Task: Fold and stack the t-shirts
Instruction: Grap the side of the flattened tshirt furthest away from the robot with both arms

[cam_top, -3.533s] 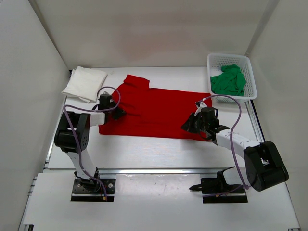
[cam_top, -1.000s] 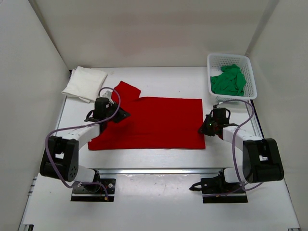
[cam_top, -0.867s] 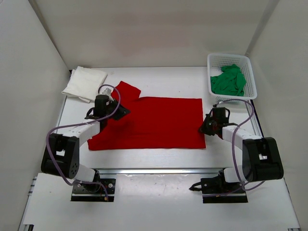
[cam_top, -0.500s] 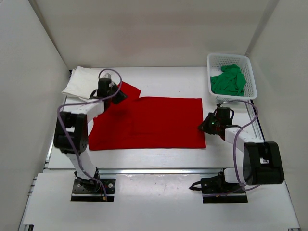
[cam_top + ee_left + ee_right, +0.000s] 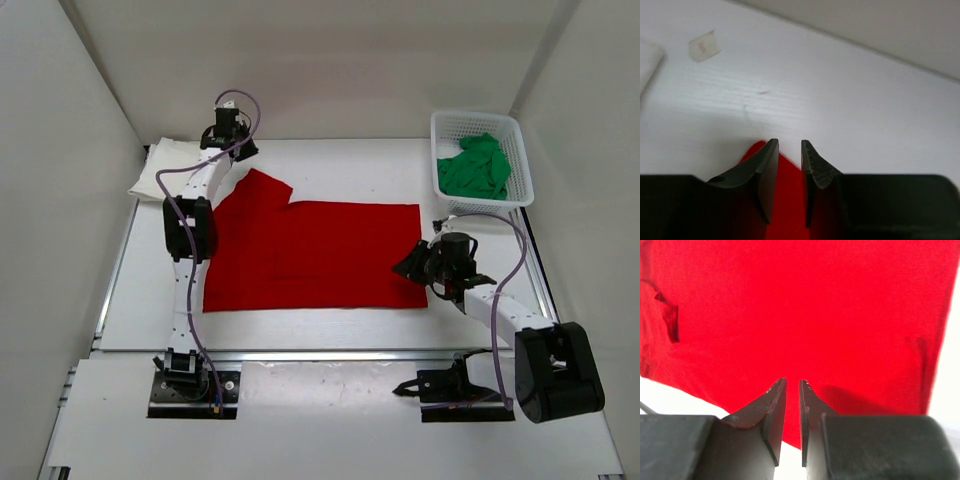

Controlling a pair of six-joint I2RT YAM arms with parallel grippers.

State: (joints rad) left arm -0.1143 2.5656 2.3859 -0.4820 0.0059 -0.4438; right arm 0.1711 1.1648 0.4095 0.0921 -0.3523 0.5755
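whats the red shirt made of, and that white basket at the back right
Red t-shirt: looks like soft matte knit cloth, probably cotton jersey; it lies flat with faint creases and no shine. White lattice basket: seems to be rigid moulded plastic with a smooth finish; its walls are an even open grid that holds its shape.

**One high view, two wrist views**

The top camera hangs above and behind the arm bases [image 5: 190,385] and looks down from far off over the whole table [image 5: 300,328]. The left wrist camera sits close behind its own fingers [image 5: 767,175]. It faces past them to the table's far strip and one tip of the red t-shirt [image 5: 789,200]. The right wrist camera looks past its fingers [image 5: 774,415] onto the same shirt from very near. All three views share that red cloth.
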